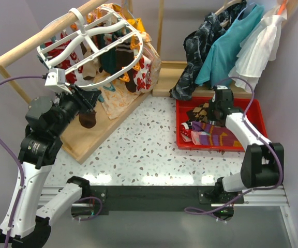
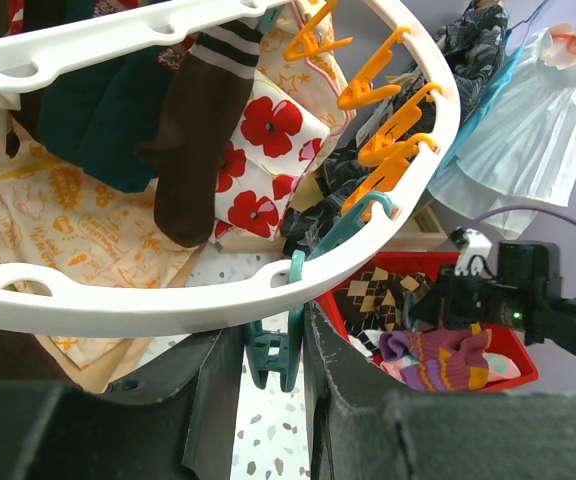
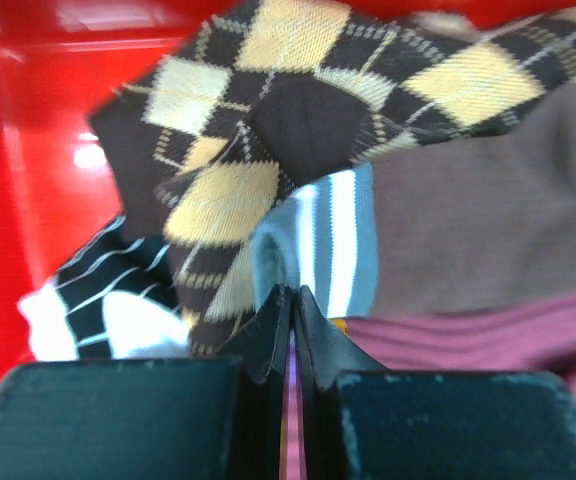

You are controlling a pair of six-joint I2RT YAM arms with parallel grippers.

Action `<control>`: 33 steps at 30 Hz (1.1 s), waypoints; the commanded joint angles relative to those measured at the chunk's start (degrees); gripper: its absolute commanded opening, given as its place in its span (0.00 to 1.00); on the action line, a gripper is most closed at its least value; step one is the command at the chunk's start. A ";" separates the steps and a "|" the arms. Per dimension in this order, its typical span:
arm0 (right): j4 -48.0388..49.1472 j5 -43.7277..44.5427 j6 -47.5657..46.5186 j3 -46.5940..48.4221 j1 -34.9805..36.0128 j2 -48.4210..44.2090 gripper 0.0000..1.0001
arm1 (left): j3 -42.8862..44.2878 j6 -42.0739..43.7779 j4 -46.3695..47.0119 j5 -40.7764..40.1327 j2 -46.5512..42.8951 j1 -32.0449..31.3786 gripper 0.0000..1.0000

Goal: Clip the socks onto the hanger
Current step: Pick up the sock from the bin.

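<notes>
Noted right gripper (image 3: 290, 305) jaws pressed together against striped cuff of a brown sock (image 3: 258, 110) in red bin (image 3: 28, 150); cannot tell whether cloth is pinched. Saw left gripper (image 2: 271, 345) clamped on teal clip (image 2: 273, 362) at hanger (image 2: 168, 300) rim. Logged brown sock (image 2: 193, 150) and others already hung; judged task partway, with more socks (image 1: 213, 135) in bin left to clip.

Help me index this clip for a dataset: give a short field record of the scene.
left gripper: shut on teal clip at the hanger rim
right gripper: shut, tips down in the sock pile; whether it pinches cloth is unclear
hanger: white, tilted; brown sock hangs from it
red bin: holds argyle sock and others
</notes>
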 commanded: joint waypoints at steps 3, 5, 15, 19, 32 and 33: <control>-5.32 0.27 1.50 9.46 -0.23 -11.02 0.00 | -0.05 -0.30 2.72 0.94 0.65 0.26 0.02; -7.24 -3.14 2.20 12.36 -0.06 -13.30 0.00 | 0.30 -0.30 2.72 1.12 0.74 0.26 0.02; -7.35 -13.51 8.96 18.26 12.94 -19.11 0.00 | 0.66 -0.91 3.07 1.82 0.83 0.26 0.01; -1.48 -15.81 13.62 17.73 19.88 -20.00 0.00 | 0.92 -1.09 3.25 2.08 0.83 0.26 0.01; 11.83 -18.54 20.32 24.48 43.87 -6.83 0.00 | 1.01 -1.44 3.16 2.70 0.65 0.26 0.00; 10.86 -18.28 19.18 27.54 44.85 -4.20 0.00 | 1.01 -1.44 3.07 2.79 0.57 0.26 0.00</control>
